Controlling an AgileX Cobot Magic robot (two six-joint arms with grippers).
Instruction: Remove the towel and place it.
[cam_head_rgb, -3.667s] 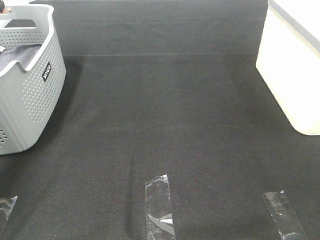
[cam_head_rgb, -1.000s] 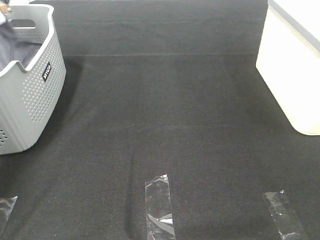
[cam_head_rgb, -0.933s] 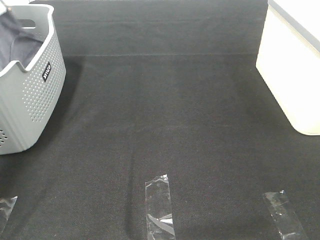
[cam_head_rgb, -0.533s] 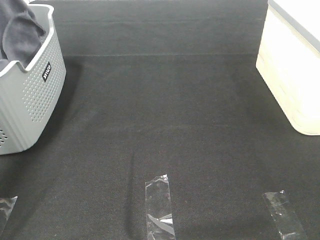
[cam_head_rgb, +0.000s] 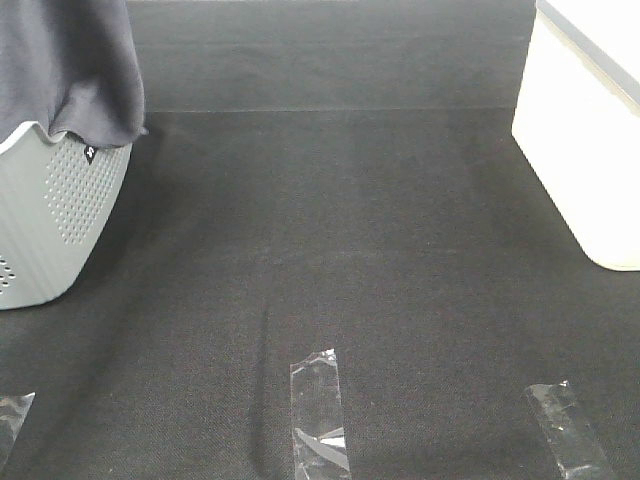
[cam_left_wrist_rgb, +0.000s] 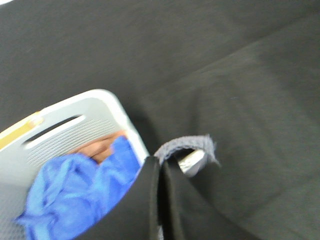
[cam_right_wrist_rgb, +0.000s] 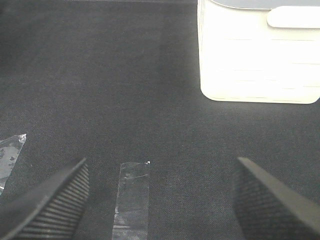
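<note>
The grey-lavender towel (cam_head_rgb: 70, 70) hangs down from above the top left of the exterior high view, its lower edge draped over the rim of the grey perforated basket (cam_head_rgb: 50, 220). In the left wrist view my left gripper (cam_left_wrist_rgb: 161, 165) is shut, with a fold of the towel's hem (cam_left_wrist_rgb: 190, 145) pinched at its tips, above the basket's rim (cam_left_wrist_rgb: 75, 112). My right gripper (cam_right_wrist_rgb: 160, 200) is open and empty over the dark mat. Neither gripper shows in the exterior high view.
A bright blue cloth (cam_left_wrist_rgb: 80, 192) lies inside the basket. A white box (cam_head_rgb: 585, 150) stands at the right edge and shows in the right wrist view (cam_right_wrist_rgb: 257, 55). Clear tape strips (cam_head_rgb: 320, 415) (cam_head_rgb: 567, 430) lie on the black mat near the front.
The towel has risen out of the basket and now hangs high over its rim, shifted a little to the right. The basket and right arm have not moved.
</note>
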